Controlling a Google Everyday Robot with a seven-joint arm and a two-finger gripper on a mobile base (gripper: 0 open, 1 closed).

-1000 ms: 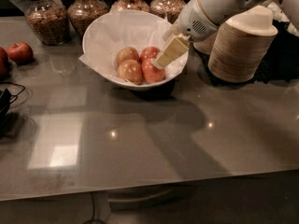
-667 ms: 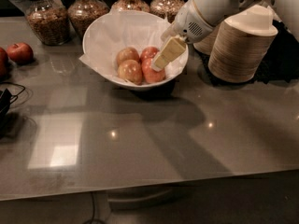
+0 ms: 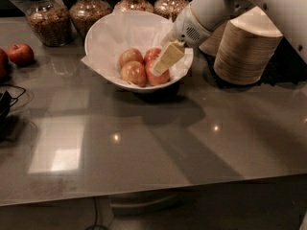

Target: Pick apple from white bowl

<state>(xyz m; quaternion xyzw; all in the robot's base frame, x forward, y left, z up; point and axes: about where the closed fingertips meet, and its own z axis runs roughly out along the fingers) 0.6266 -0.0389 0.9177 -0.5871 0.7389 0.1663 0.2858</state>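
The white bowl point(image 3: 110, 37), lined with crinkled white paper, stands at the back middle of the grey table. Several apples lie in it. A red-orange apple point(image 3: 161, 78) is at the front right, another reddish one point(image 3: 151, 53) is behind it, and two paler yellow-tan apples point(image 3: 134, 74) lie to the left. My gripper point(image 3: 161, 66) reaches down into the bowl from the upper right. Its tan tip lies over the front-right red-orange apple, touching or just above it. No sticker shows.
Stacked tan disposable bowls point(image 3: 247, 49) stand just right of the white bowl, under my arm. Several glass jars point(image 3: 45, 18) line the back. A red apple point(image 3: 20, 53) lies at the far left, with a black cable point(image 3: 7, 104) below it.
My gripper has moved slightly down and left, deeper into the bowl toward the front-right apple. The apples have not moved.
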